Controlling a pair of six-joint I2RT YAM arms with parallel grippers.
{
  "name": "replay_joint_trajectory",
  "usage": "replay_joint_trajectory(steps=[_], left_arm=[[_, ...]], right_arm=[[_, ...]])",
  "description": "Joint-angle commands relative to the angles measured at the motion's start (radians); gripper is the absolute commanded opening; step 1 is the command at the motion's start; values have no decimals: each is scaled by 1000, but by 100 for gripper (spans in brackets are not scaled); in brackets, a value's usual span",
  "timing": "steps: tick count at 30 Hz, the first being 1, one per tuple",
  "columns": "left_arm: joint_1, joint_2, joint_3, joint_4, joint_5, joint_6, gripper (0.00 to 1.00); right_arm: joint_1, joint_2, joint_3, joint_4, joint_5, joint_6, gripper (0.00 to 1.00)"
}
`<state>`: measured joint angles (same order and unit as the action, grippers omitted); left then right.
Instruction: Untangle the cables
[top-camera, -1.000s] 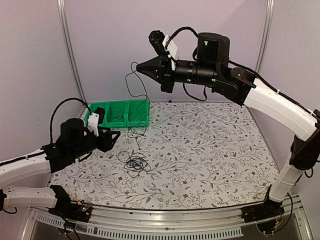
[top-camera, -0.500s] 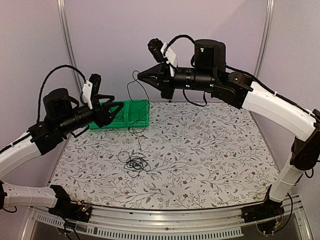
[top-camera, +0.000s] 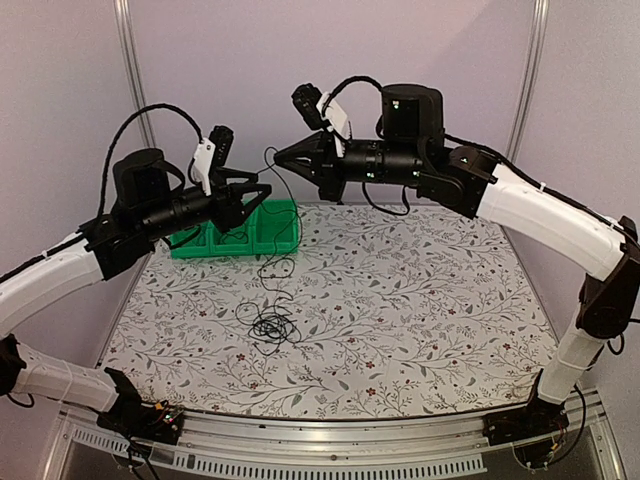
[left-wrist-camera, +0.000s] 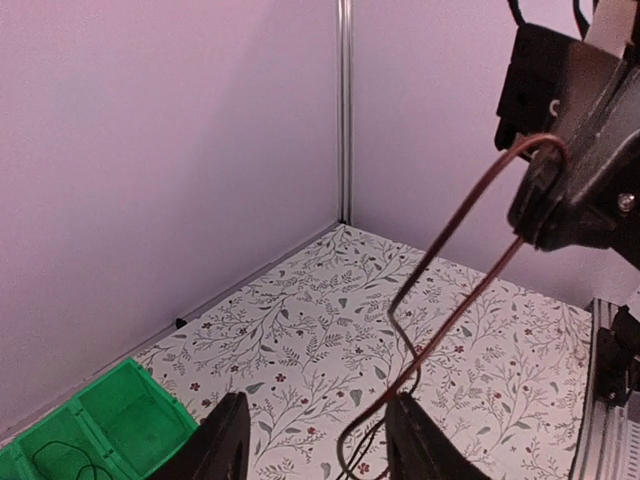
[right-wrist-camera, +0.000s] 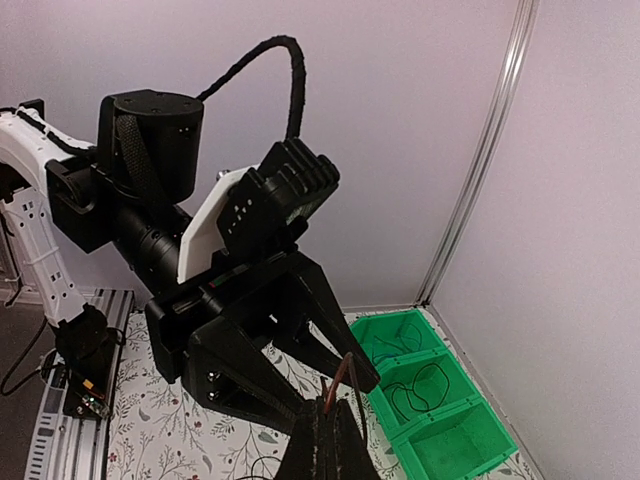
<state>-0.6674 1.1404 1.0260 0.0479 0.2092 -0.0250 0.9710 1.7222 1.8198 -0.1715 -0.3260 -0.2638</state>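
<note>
The right fingers (top-camera: 292, 156) clench a loop of the cables (top-camera: 270, 325) high above the desk (top-camera: 430, 300); the rest hangs to a tangle near the green bin (top-camera: 262, 238). The left fingers (left-wrist-camera: 226, 442) are spread apart beside the hanging strand.

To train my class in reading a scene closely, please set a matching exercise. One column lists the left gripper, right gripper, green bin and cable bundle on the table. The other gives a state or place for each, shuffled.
Column 1
1 left gripper
2 right gripper
3 green bin
4 cable bundle

Column 2
A lying on the table, nearer the arm bases than the bin
B shut on a hanging cable
C at the table's far left
D open, raised above the table

Pairs: 1-D, 2-B, 3-C, 4-A
</note>
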Motion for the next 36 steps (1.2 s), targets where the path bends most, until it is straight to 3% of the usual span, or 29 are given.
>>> replay_joint_trajectory(steps=[1, 8, 10, 11, 13, 15, 17, 19, 26, 36], left_arm=[[6, 27, 49, 50, 42, 23, 37], [7, 45, 87, 43, 51, 50, 1], [11, 45, 98, 36, 42, 53, 0], [15, 47, 106, 29, 38, 54, 0], [30, 57, 132, 1, 32, 50, 0], [50, 81, 170, -40, 36, 42, 0], [75, 104, 205, -99, 38, 28, 0], [102, 133, 241, -144, 42, 9, 0], [185, 234, 386, -294, 3, -77, 0], [249, 301, 524, -336, -91, -93, 0]], right_arm=[[-14, 23, -11, 9, 4, 13, 0], [-37, 45, -11, 12, 25, 31, 0], [-39, 57, -10, 14, 109, 36, 0], [-39, 63, -12, 27, 268, 33, 1], [-57, 77, -15, 51, 454, 59, 10], [-87, 89, -14, 52, 486, 74, 24], [-114, 88, -17, 49, 445, 107, 40], [-132, 76, -28, 35, 347, 130, 48], [-138, -4, -149, 13, 164, 98, 55], [-147, -123, -287, -26, 132, -49, 61]])
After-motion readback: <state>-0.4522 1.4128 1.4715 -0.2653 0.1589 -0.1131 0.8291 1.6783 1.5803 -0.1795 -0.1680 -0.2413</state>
